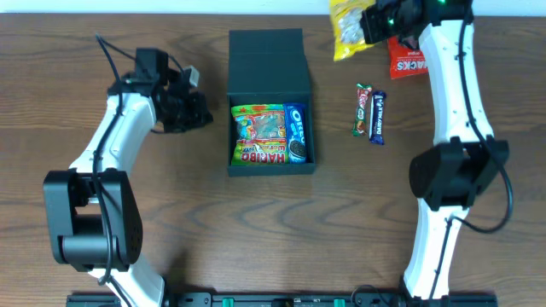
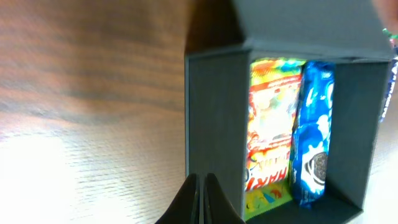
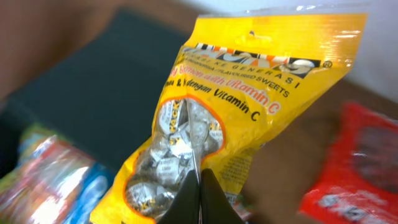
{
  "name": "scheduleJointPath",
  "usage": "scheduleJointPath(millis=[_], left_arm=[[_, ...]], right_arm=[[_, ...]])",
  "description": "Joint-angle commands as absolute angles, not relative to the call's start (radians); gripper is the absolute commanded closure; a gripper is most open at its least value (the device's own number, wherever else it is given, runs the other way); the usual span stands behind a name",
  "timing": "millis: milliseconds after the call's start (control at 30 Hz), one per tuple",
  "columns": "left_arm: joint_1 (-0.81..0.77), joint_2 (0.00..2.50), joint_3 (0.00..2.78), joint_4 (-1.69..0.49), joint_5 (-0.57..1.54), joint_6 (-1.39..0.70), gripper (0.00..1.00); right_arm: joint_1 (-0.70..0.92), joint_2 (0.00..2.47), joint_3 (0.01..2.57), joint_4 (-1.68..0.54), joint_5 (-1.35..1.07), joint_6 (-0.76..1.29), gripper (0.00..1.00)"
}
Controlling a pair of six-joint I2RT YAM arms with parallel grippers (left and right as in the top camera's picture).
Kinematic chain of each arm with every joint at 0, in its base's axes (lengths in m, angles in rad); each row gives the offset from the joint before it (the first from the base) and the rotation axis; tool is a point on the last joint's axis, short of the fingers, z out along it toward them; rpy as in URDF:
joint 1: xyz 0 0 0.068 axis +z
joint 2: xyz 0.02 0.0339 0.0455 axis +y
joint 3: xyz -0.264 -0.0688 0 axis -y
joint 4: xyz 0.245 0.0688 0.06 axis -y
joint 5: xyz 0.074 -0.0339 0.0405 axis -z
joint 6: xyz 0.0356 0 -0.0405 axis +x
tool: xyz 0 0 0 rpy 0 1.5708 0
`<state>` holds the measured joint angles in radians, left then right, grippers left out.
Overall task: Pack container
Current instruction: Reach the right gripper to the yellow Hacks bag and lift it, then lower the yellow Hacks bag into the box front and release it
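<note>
Right fingers [image 3: 181,202] pinch bag [image 3: 249,87], left fingers [image 2: 186,205] closed empty; container [image 1: 270,168] runs front-to-back, lid [image 1: 267,60] rearward.

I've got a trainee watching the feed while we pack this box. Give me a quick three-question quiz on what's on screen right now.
1. True or false: the container already holds three packets.
2. What is the right claw shut on? A: a red pack. B: the yellow sweets bag. C: a blue biscuit packet.
3. How many slim snack bars lie beside the container?

Key:
1. False. It holds two, the Haribo packet and the Oreo packet.
2. B.
3. Two.
</note>
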<state>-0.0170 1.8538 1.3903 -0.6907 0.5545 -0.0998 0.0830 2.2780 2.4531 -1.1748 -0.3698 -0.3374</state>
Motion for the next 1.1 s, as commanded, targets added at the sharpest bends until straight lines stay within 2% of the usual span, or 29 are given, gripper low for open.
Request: scheduleJointPath(millis=[0, 133, 267, 467, 700, 833, 1067], left_arm=[[0.011, 1.831, 1.502, -0.715, 0.516, -0.012, 0.94], [0.073, 1.784, 1.613, -0.718, 0.513, 0.027, 0.94], [0.134, 1.736, 1.665, -0.723, 0.513, 0.043, 0.94], [0.218, 1.674, 1.672, -0.738, 0.514, 0.076, 0.94], [0.229, 1.671, 1.672, -0.741, 0.517, 0.084, 0.94], [0.229, 1.671, 1.672, -0.741, 0.517, 0.084, 0.94], [0.229, 1.671, 1.672, -0.764, 0.517, 0.084, 0.94]], right_arm=[[0.137, 2.236, 2.47, -1.262, -0.549, -0.555, 0.99], [0.186, 2.215, 2.454, -1.355, -0.661, -0.662, 0.99], [0.239, 2.177, 2.392, -1.385, -0.661, -0.717, 0.99], [0.318, 2.055, 2.143, -1.389, -0.606, -0.779, 0.99], [0.423, 2.061, 1.964, -1.422, -0.61, -0.997, 0.99], [0.459, 2.067, 1.886, -1.37, -0.62, -1.076, 0.99], [0.458, 2.08, 1.836, -1.232, -0.636, -1.079, 0.99]])
